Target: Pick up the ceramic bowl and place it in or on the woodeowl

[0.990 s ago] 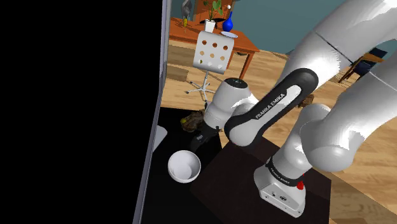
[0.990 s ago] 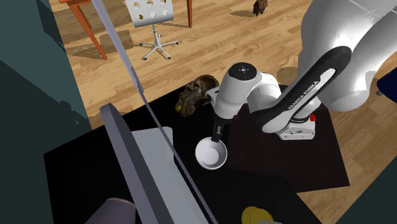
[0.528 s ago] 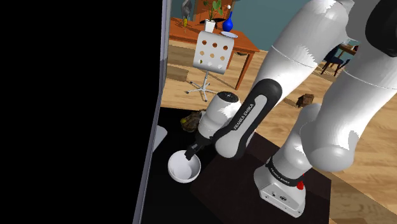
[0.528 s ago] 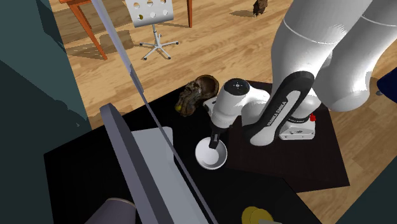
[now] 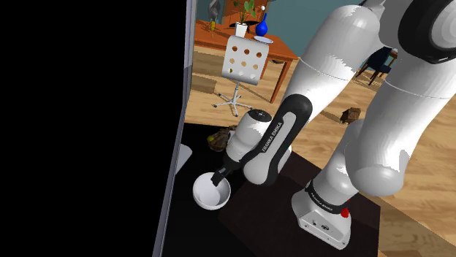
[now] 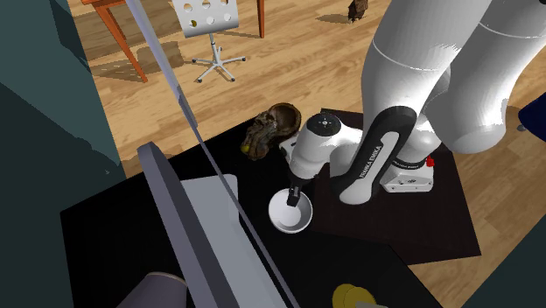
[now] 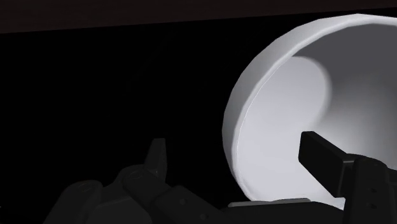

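Step in hand is the grasp, not the carry. The white bowl (image 5: 207,196) sits upright on the black table (image 6: 114,227), just beside the edge of the stand (image 5: 263,212), at about 9 o'clock from it in the shoulder view.

The claw (image 7: 233,143) is down at the bowl's rim, on its 1 o'clock side in that view, and it's open. The wrist view shows one finger inside the bowl and the other outside the wall. The rim is between them, with a gap on the outer side. So I'd say nothing is held and the bowl's weight is on the table.

The target, a brown wooden bowl (image 6: 267,131), is on the same table. It's at about 11 o'clock from the bowl in the second exterior view, near but apart.

What your next move calls for:
- Close on the wall and get a firm pinch before any lift
- It's a one-sided rim grip, so expect the bowl to tip away from the fingers; lift slowly and straight up
- Carry toward 11 o'clock, high enough to clear the wooden bowl
- The wooden bowl is hollow, so the white bowl probably won't seat flat; go low and let go gently
- A pale grey slab (image 6: 210,197) lies at 9 o'clock from the bowl, so don't swing that way
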### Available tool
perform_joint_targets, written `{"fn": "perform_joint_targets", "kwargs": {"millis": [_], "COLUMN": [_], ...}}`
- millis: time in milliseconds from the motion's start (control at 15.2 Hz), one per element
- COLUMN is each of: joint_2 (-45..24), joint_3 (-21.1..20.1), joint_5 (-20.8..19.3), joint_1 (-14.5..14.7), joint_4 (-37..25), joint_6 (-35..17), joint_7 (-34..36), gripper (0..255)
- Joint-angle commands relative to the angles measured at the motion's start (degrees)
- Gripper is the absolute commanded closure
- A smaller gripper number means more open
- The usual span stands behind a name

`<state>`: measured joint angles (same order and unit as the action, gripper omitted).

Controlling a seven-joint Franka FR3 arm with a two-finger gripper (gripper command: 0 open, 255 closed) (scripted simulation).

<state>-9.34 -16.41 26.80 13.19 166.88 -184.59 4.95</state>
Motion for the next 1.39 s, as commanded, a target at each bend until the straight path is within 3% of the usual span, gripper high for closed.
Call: {"fn": "perform_joint_targets", "kwargs": {"millis": [0, 66, 132, 726, 858, 990, 1122, 1320], "joint_2": [0.0, 0.0, 0.0, -0.02, 2.99, 6.0, 8.96, 13.24], "joint_3": [0.0, 0.0, 0.0, -0.01, 3.02, 7.92, 12.15, 12.27], "joint_5": [0.0, 0.0, 0.0, 0.0, -0.31, -3.39, -9.12, -14.66], "joint_1": [0.0, 0.0, 0.0, -0.01, 3.12, 7.38, 10.18, 8.84], "joint_4": [0.0, 0.0, 0.0, -0.01, 0.6, 1.35, 2.13, 2.86], "joint_6": [0.0, 0.0, 0.0, -0.02, 2.45, 4.83, 7.08, 10.67], "joint_7": [0.0, 0.0, 0.0, 0.0, 0.65, 3.28, 7.69, 11.87], "gripper": [0, 0, 255, 255, 255, 255, 255, 255]}}
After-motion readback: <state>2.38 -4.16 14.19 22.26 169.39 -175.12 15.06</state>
